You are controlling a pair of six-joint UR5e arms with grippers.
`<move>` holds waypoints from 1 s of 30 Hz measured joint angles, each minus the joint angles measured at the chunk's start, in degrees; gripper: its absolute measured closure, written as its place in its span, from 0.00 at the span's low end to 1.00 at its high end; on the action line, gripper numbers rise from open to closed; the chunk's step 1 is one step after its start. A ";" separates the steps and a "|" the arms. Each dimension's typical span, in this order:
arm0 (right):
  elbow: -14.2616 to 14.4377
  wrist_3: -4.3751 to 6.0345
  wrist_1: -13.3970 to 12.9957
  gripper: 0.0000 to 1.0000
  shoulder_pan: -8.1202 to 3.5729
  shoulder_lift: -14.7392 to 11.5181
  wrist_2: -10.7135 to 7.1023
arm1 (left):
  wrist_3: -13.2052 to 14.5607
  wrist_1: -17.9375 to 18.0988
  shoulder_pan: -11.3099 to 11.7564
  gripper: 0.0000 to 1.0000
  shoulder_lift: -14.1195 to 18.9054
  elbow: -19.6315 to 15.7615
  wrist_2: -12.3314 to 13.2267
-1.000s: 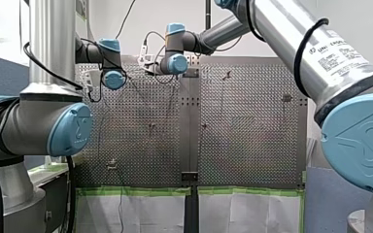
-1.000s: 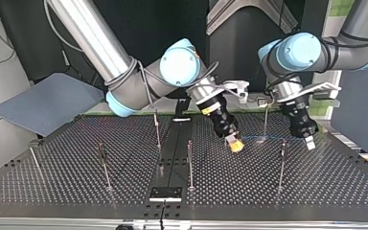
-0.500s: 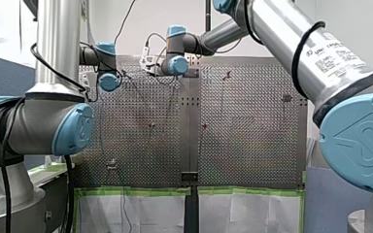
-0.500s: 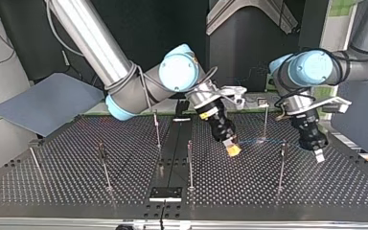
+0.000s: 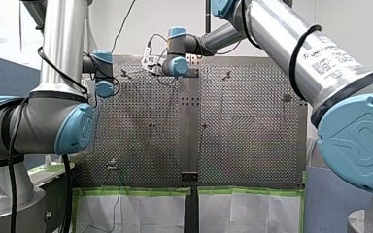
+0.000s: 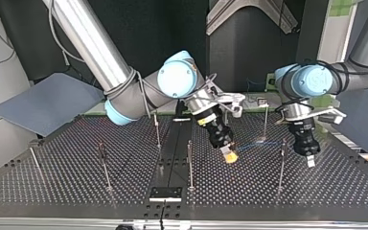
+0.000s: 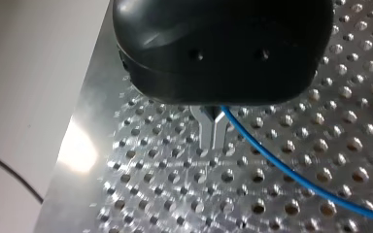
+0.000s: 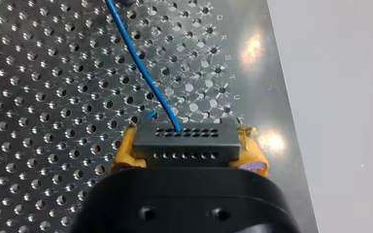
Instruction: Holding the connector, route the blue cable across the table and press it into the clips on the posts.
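With my right gripper (image 8: 188,158) clamped on the black connector (image 8: 184,141) and my left gripper (image 7: 212,138) pinched shut on the blue cable (image 7: 291,177), strung low between the 2 at the top view's right, tension it gently, then press squarely into the clip (image 6: 282,145) on the post (image 6: 281,168).

My right arm (image 6: 88,40) slanted in from the top view's left edge, its wrist bent down over the middle of the table (image 6: 52,187). My right gripper (image 6: 230,156) hung tilted just above the surface, its yellow pads (image 8: 125,154) clamped on the two ends of the connector (image 8: 184,141). My left arm (image 6: 311,80) entered at that view's right, by the table's edge on that side, wrist turned down, and my left gripper (image 6: 310,161) pointed almost straight down, close to the surface. Its metal fingers (image 7: 209,131) were pressed together, pinching the blue cable (image 7: 291,174).
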 joint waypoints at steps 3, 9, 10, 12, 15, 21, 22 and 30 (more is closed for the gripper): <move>-0.06 0.17 0.09 1.00 -0.20 0.01 0.03 | -0.86 0.34 0.06 1.00 -0.46 0.73 1.85; -0.07 0.35 0.14 1.00 -0.52 0.01 0.06 | -1.30 0.30 0.24 1.00 -0.60 1.19 3.86; -0.06 0.36 0.13 1.00 -0.59 0.01 0.06 | -1.31 0.29 0.25 1.00 -0.60 1.19 3.93; -0.07 0.37 0.14 1.00 -0.70 0.01 0.06 | -1.32 0.23 0.32 1.00 -0.61 1.19 3.90; -0.06 0.37 0.17 1.00 -0.91 0.06 0.07 | -1.37 -0.34 0.46 1.00 -0.62 1.20 3.38; -0.09 0.39 0.20 1.00 -1.10 0.05 0.07 | -2.39 -1.46 0.53 0.59 -0.62 0.90 2.35; -0.08 0.38 0.21 1.00 -1.10 0.05 0.06 | -2.77 -1.78 0.55 0.59 -0.61 0.77 2.01; -0.09 0.33 0.43 1.00 -1.13 0.04 0.01 | -5.76 -3.87 0.32 0.00 -0.55 -2.17 -0.04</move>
